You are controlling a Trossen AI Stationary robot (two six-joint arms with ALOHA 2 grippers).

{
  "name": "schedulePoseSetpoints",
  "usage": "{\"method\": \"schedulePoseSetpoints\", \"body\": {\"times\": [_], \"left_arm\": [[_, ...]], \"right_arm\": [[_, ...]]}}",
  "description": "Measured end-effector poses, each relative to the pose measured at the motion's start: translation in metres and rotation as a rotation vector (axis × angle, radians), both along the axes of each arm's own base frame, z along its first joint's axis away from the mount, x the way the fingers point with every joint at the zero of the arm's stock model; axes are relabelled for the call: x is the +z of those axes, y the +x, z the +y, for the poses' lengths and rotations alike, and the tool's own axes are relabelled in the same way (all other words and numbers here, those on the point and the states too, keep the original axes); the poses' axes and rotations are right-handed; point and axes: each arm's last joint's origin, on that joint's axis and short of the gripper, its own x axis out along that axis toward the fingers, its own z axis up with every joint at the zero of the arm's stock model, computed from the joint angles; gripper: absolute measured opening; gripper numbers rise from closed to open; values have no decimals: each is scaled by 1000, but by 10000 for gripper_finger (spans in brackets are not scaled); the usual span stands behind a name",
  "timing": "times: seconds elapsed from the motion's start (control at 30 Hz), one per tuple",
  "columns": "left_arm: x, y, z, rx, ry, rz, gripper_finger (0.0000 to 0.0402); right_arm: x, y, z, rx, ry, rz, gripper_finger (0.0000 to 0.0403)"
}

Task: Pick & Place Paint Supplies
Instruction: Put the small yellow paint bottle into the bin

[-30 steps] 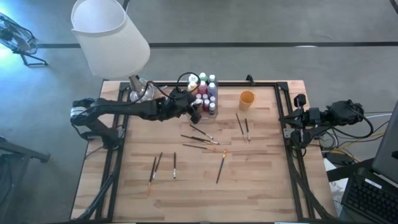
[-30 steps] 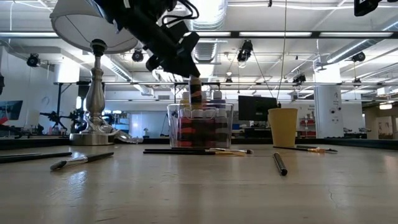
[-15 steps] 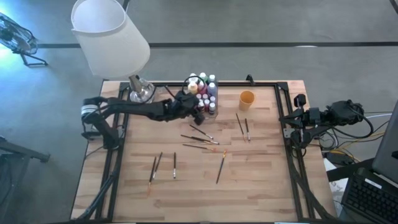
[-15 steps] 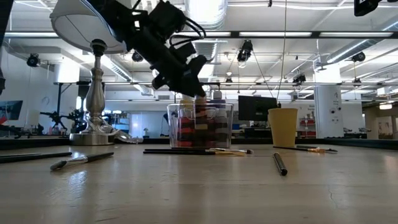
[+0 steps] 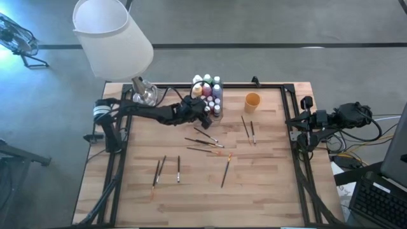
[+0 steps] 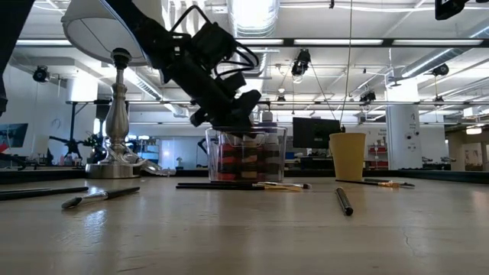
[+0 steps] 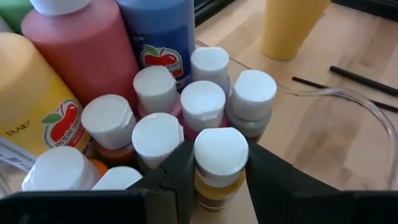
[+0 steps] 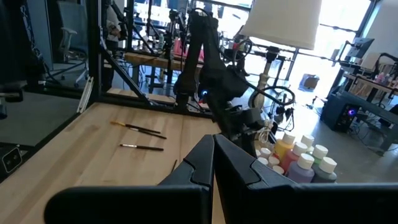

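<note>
Lowering a yellow paint bottle [image 7: 219, 163] into the clear box [image 6: 246, 154], the left pincer [image 7: 217, 177] pinches it among the other bottles. Next: release and lift clear. Right pincer [image 8: 212, 152], pressed together, waits beside the surface.

Bright, even overhead light; ceiling lights [image 6: 252, 11] glare in the low view. The table [image 5: 267, 184] shows soft shadows. Nearest bottle caps [image 7: 221, 149] look slightly soft.

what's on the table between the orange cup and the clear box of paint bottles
Nothing: in the high view the wood between the orange cup and the clear box is bare; the nearest brushes lie below the cup.
</note>
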Motion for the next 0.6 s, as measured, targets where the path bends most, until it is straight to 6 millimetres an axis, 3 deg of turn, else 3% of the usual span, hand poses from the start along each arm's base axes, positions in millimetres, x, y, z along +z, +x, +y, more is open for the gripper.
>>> {"method": "schedulePoseSetpoints", "body": {"times": [0.6], "left_arm": [[-3,-1,7,14,-11,11,126]], "right_arm": [[0,0,0,0,0,0,8]]}}
